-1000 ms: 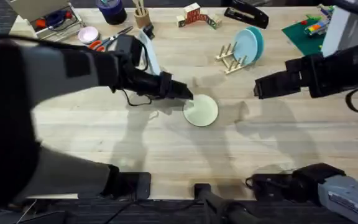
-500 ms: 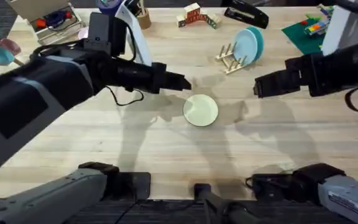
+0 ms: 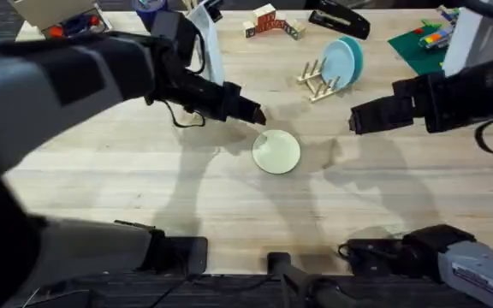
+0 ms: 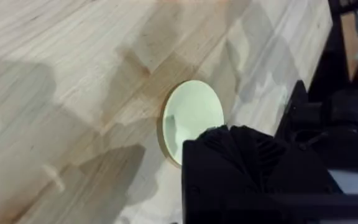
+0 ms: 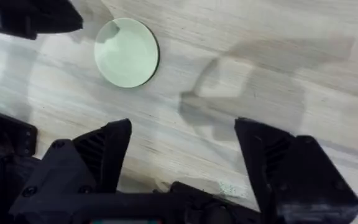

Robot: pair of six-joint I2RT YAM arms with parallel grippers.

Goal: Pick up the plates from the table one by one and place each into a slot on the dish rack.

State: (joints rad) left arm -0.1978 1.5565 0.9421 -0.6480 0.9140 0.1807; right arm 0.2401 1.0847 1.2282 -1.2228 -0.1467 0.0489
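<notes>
light blue plate (image 3: 339,60) upright in dish rack (image 3: 317,79); cream plate (image 3: 276,151) flat on table (image 3: 144,188); right end effector (image 5: 182,158) wide open, empty.

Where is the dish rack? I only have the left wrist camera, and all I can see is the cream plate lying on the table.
Observer: The dish rack stands toward the far side of the table, beyond the cream plate and to its right.
Operator: Anything in it?
Observer: Yes, a light blue plate stands on edge in it, with a darker teal plate right behind.
Operator: And the right tool?
Observer: The right tool is open and empty, hovering above the table to the right of the cream plate.
</notes>
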